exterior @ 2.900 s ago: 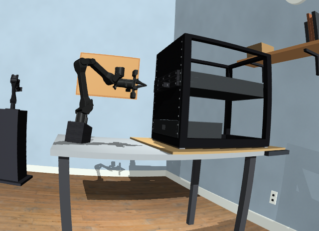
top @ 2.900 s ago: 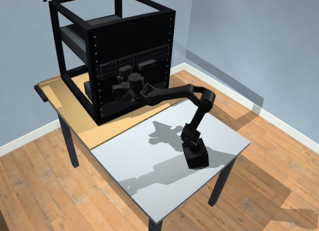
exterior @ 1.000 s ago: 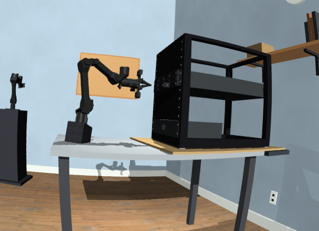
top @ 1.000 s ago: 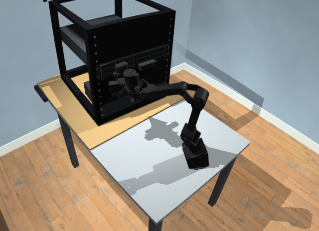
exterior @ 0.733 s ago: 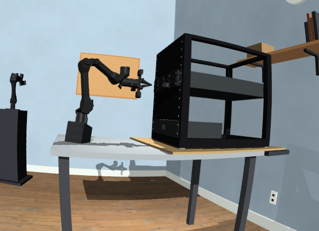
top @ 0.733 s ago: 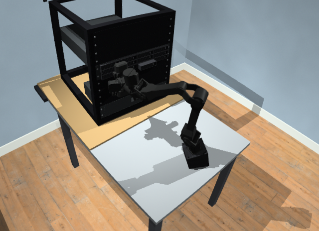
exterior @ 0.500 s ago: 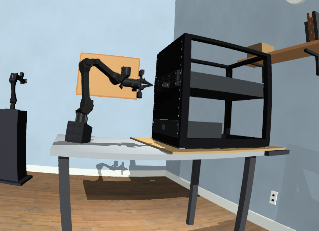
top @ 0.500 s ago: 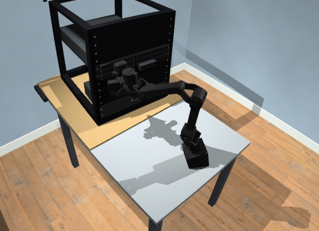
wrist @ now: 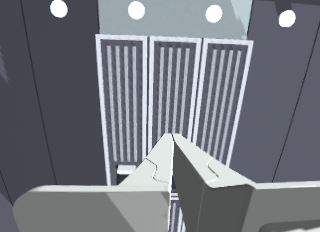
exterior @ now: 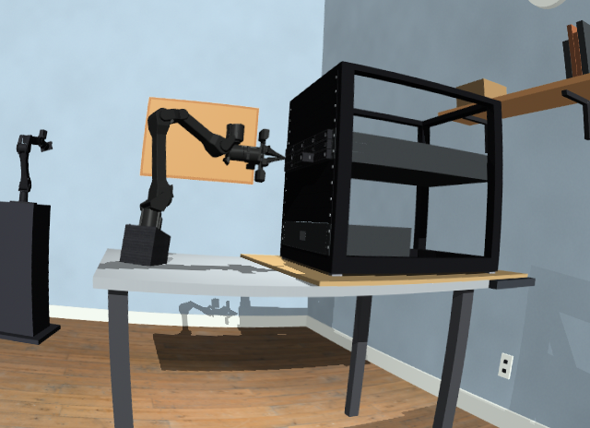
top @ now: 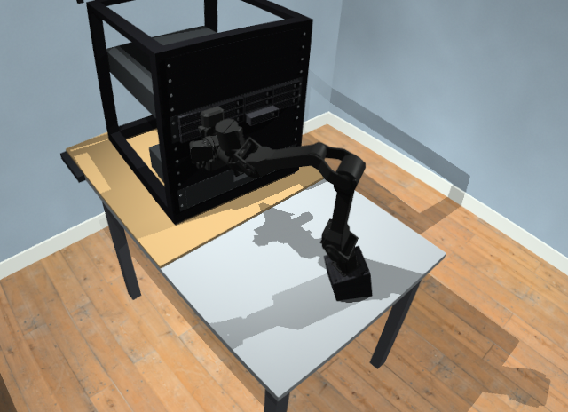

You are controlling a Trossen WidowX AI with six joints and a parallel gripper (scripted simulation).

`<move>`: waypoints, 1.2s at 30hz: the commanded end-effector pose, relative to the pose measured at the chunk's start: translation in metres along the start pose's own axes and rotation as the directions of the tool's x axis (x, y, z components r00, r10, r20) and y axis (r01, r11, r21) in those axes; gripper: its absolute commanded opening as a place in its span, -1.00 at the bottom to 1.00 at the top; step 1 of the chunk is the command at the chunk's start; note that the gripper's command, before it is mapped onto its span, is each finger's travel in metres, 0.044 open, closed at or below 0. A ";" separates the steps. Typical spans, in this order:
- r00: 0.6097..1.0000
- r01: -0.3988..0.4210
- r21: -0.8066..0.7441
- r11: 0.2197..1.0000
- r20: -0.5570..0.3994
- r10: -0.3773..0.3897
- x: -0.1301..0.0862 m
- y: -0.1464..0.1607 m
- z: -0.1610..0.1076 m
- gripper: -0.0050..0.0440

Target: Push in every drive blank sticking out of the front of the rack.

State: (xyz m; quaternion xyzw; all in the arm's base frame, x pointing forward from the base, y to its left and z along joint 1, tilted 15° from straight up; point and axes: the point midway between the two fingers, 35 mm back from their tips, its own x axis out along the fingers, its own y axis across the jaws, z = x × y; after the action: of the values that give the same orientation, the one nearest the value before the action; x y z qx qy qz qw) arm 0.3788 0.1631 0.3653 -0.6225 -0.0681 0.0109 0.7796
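In the drive row on the front of the black rack (top: pixel 161 123) two drive blanks stick out: one drive blank (top: pixel 262 114) on the right part of the row, free and well visible from the top view, and another protruding blank (top: pixel 211 114) more to the left, partly hidden behind the wrist of the arm. In the wrist view the middle slotted blank (wrist: pixel 175 87) of three stands directly ahead of the fingertips, very near; I cannot tell if they touch it already. The gripper (exterior: pixel 281 157) has its fingers pressed together with nothing between them, making one pointed wedge that aims at the rack front. In the exterior view the tip is at the front face of the rack, at the height of the drive row. The arm (top: pixel 336 169) rises from its black base block (top: pixel 362 286) on the near right part of the grey table (top: pixel 256 279), goes up almost vertical, bends at the elbow, and then the forearm reaches nearly horizontal to the left toward the rack. The rack stands upright on a thin wooden board (top: pixel 138 215) that covers the far left part of the table. Inside it there are a grey shelf unit (exterior: pixel 418 159) in the middle and a lower unit (exterior: pixel 378 240) near the bottom.
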 end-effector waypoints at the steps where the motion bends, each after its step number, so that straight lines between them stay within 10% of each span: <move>1: 1.000 0.025 0.015 1.000 0.005 -0.025 0.002 -0.012 0.002 -1.00; 36: 1.000 0.025 0.015 1.000 0.005 -0.025 0.004 -0.012 0.002 -1.00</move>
State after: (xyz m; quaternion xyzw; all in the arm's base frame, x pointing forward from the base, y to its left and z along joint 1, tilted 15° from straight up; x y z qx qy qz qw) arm 0.3826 0.1635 0.3667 -0.6220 -0.0689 0.0108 0.7799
